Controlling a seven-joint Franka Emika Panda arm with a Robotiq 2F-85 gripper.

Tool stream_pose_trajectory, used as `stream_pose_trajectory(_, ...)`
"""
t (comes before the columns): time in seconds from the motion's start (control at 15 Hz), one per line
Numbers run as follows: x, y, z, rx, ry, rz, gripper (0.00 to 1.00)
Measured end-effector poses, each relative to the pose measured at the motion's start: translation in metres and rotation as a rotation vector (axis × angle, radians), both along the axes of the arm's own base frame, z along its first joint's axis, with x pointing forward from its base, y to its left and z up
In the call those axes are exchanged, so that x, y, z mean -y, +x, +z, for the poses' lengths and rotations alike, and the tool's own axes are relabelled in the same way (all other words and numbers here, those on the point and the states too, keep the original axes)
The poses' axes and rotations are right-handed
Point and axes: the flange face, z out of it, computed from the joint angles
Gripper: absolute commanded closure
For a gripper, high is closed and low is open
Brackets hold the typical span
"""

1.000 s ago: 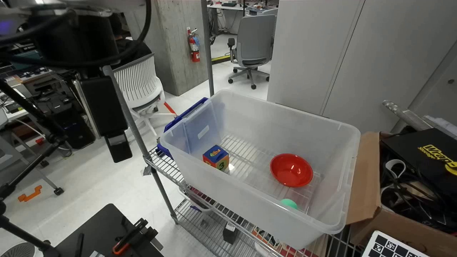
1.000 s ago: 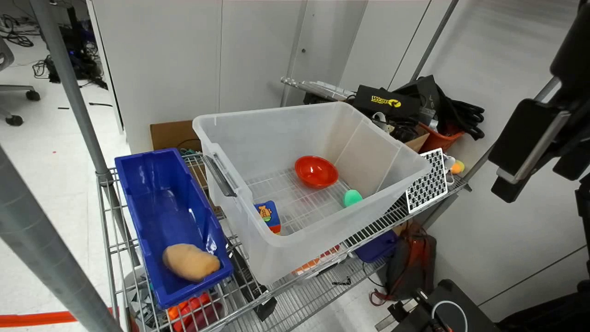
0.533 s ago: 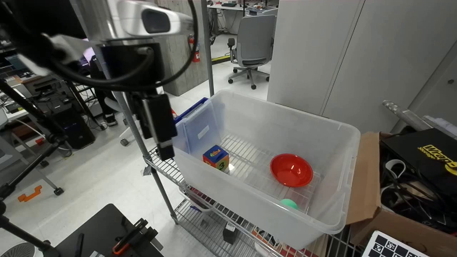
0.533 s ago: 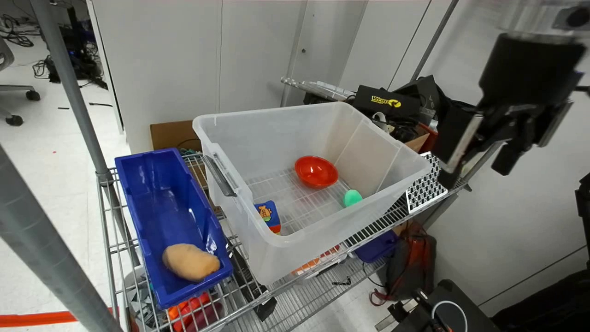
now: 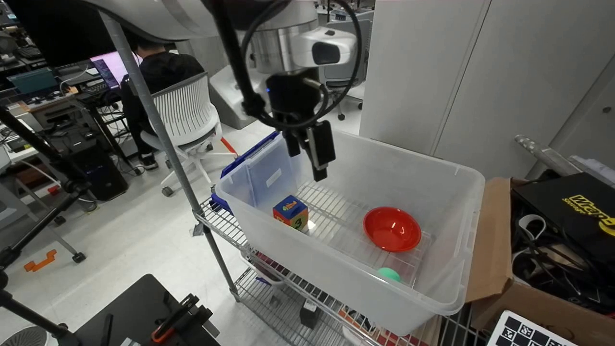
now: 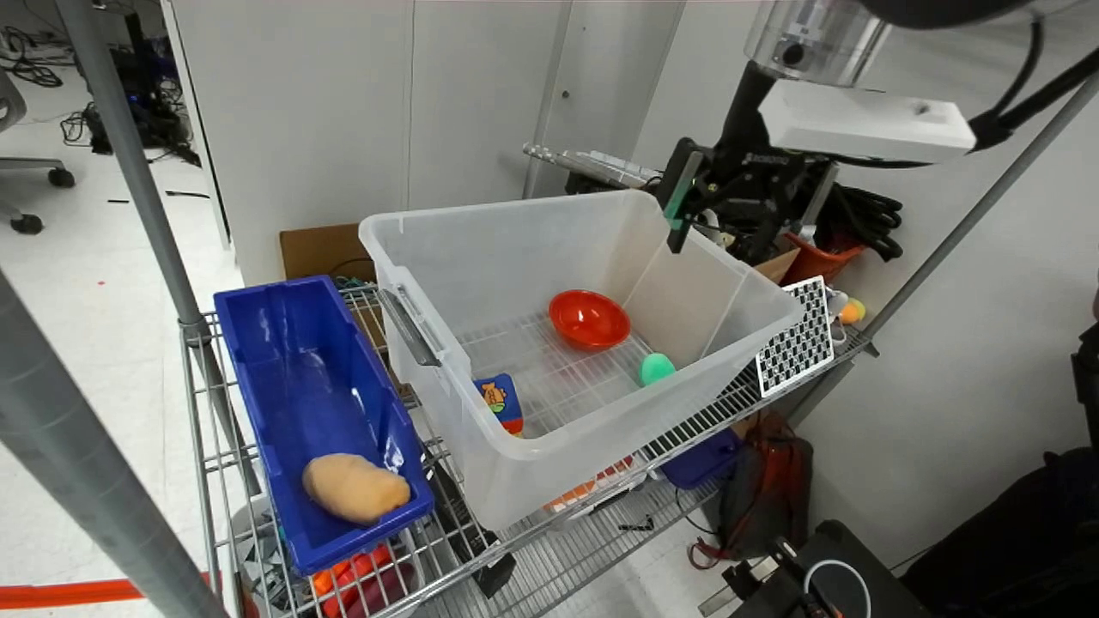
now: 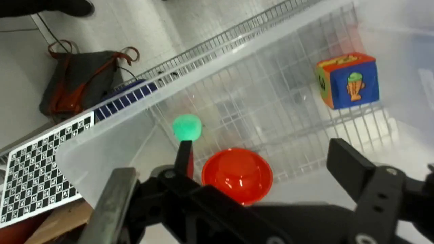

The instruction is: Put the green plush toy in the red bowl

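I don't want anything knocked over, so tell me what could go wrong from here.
The green toy lies near a corner of the clear tub, so the gripper might bump the wall on its way down. The red bowl sits close to the toy, and the wide-open jaws could catch its rim and shove it. The toy looks round, so an off-centre grip may let it slip out.
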Motion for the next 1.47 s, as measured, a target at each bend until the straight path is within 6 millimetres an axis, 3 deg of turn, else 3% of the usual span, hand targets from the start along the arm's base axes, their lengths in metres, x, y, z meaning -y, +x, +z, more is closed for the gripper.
stream_pose_trajectory(0.13,0.009,0.031,-0.005,0.038,-0.013,-0.026,0.0)
stream_pose_trajectory(0.27,0.019,0.061,-0.023,0.038,-0.008,-0.037,0.0)
stream_pose_trajectory(0.4,0.033,0.089,-0.055,0.01,-0.008,-0.055,0.0)
stream_pose_trajectory(0.6,0.057,0.115,-0.121,-0.1,-0.037,-0.099,0.0)
stream_pose_trajectory(0.87,0.079,0.129,-0.21,-0.286,-0.093,-0.141,0.0)
stream_pose_trajectory(1.0,0.078,0.133,-0.24,-0.359,-0.119,-0.128,0.0)
stream_pose_trajectory(1.27,0.076,0.143,-0.271,-0.449,-0.196,-0.07,0.0)
stream_pose_trajectory(1.47,0.088,0.148,-0.284,-0.485,-0.275,-0.043,0.0)
